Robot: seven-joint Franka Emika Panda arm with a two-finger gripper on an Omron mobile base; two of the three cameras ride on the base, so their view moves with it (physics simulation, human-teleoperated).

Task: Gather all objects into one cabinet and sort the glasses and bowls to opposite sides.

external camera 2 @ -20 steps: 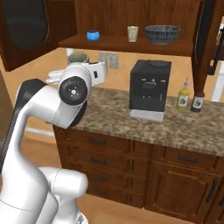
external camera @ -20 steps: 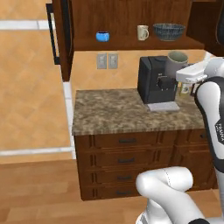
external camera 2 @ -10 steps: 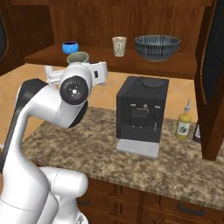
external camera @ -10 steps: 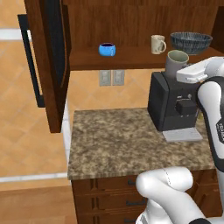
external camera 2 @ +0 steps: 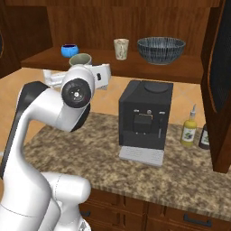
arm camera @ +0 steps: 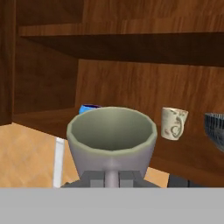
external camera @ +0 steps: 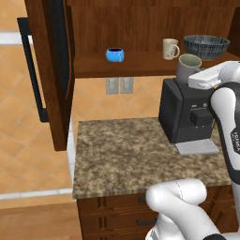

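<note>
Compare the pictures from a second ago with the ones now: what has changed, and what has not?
The base has driven closer to the cabinet, so the whole scene looks larger. The end effector stays shut on the grey mug, carried up near shelf level. On the shelf, the blue cup, cream mug and bowl have not moved.

walls: orange tile (external camera: 18, 154) | counter: speckled granite (external camera: 126, 150) | drawers: dark wood (external camera 2: 180, 219)

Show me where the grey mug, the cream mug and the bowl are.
grey mug (arm camera: 111, 138): hand view, front wall below the rim.
cream mug (external camera: 169, 48): left base view, side wall.
bowl (external camera 2: 161, 50): right base view, patterned outer wall.
</note>
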